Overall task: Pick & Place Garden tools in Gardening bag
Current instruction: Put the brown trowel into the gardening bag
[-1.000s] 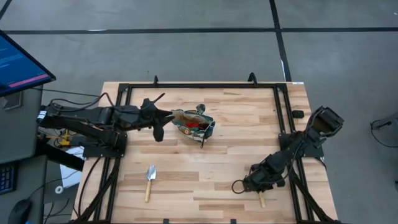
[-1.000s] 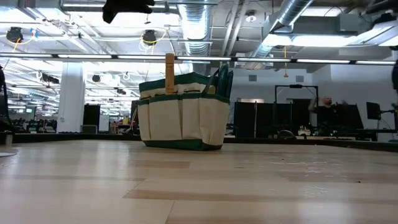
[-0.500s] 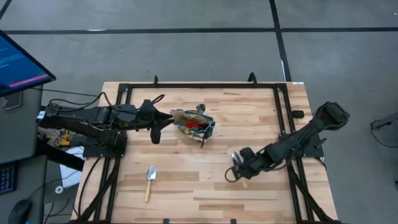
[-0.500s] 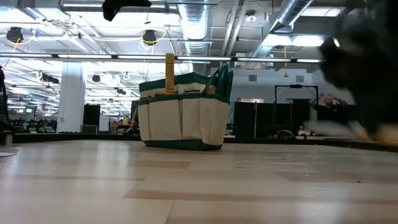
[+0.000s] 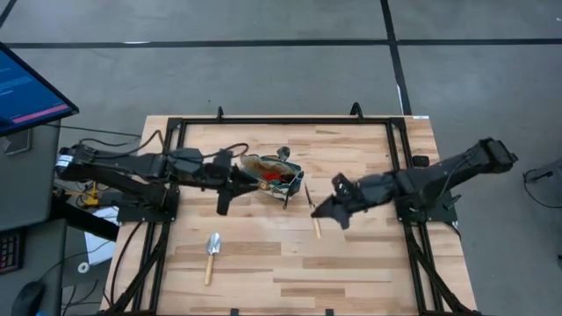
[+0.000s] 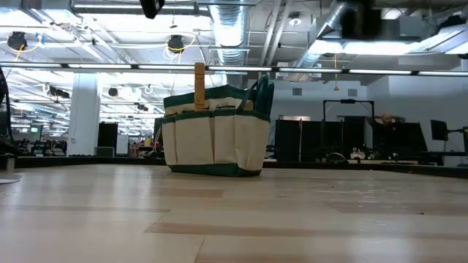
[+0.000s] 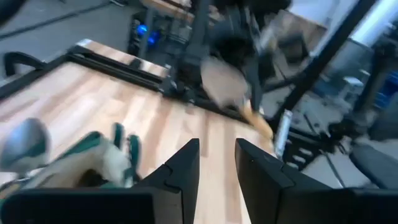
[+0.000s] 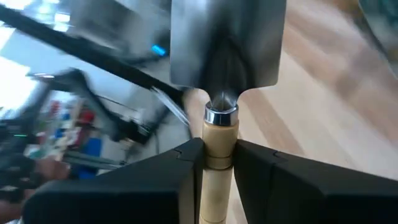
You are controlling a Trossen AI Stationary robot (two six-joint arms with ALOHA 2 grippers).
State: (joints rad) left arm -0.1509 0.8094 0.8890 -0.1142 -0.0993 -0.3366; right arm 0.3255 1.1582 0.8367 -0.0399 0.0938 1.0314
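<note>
A silver-bladed, wooden-handled trowel [image 5: 210, 254] lies alone near the front edge, the right gripper [image 5: 321, 209] clamps another trowel [image 8: 219, 93] by its handle just beside the beige, green-trimmed fabric bag [image 5: 274, 179], left gripper [image 5: 237, 183] narrowly parted, empty.

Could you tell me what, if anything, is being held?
The right end effector holds a trowel by its wooden handle near the blade; the left holds nothing.
</note>
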